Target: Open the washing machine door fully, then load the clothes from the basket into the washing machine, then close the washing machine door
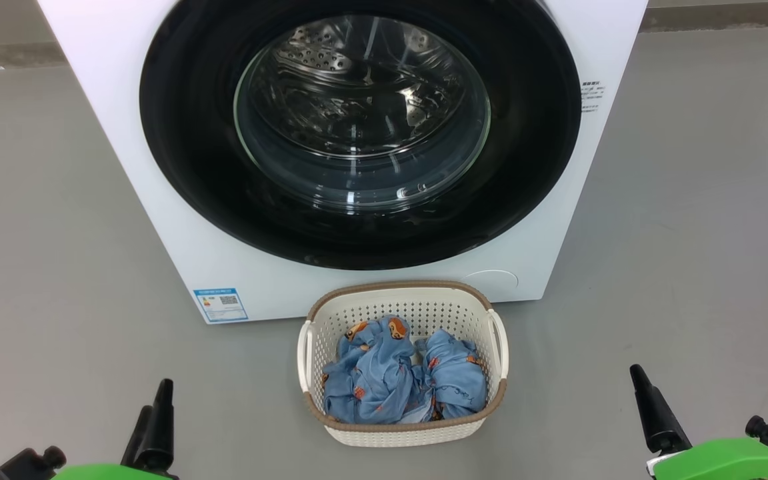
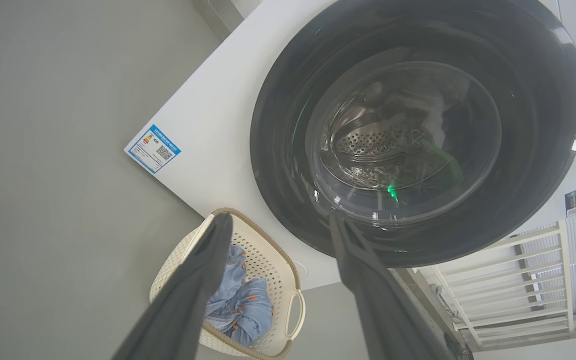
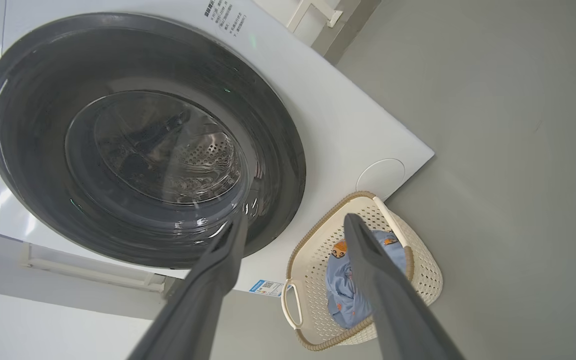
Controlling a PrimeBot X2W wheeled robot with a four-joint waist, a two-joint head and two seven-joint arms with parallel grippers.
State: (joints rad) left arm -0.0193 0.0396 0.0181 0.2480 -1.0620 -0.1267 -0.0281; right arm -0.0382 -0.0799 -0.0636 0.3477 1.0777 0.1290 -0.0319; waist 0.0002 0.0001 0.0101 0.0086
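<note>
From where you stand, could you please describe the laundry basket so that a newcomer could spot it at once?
Find the big white washing machine with its round black door shut. On the grey floor just in front of it sits the basket. It is small, cream-white and perforated with a brown rim, and holds crumpled light blue clothes.

Nothing reads clearly: the washing machine (image 1: 191, 253) bears a blue label (image 1: 220, 304) with a QR code and coloured bars just ahead of the left gripper (image 1: 155, 395), and small dark print (image 3: 223, 20), possibly Chinese characters, far beyond the right gripper (image 3: 295, 217).
</note>
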